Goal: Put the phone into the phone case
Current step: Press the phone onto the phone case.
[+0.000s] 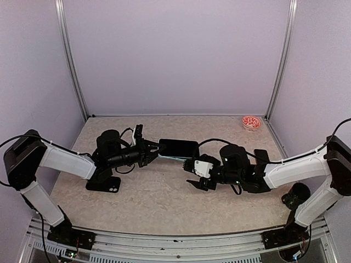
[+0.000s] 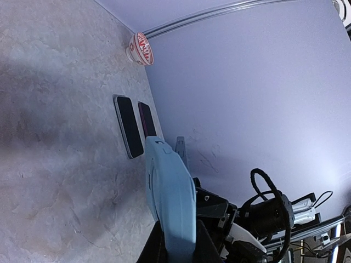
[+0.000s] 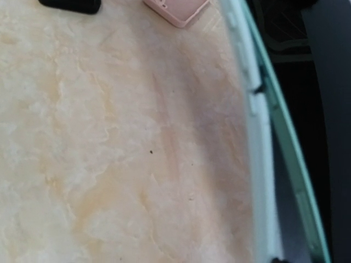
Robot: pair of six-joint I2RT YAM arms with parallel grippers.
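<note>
My left gripper (image 1: 151,153) is shut on one end of the light blue phone case (image 2: 171,197) and holds it off the table, level, pointing right. From above, the black phone (image 1: 179,147) lies screen-up on the case, whose blue edge (image 1: 174,158) shows along the near side. How deep the phone sits in it I cannot tell. My right gripper (image 1: 193,174) is open just in front of the phone's near right corner, with nothing between its fingers. Its own wrist view shows table, the case's pale edge (image 3: 260,142) on the right, and a pink case and a black object at the top edge, no fingers.
A red-and-white bowl (image 1: 252,123) stands at the back right corner. Another black phone (image 1: 112,188) lies by the left arm. Two dark phones (image 2: 129,126) (image 2: 147,118) lie flat beyond the case. A pink case (image 3: 176,10) and a black object (image 3: 70,4) lie nearby.
</note>
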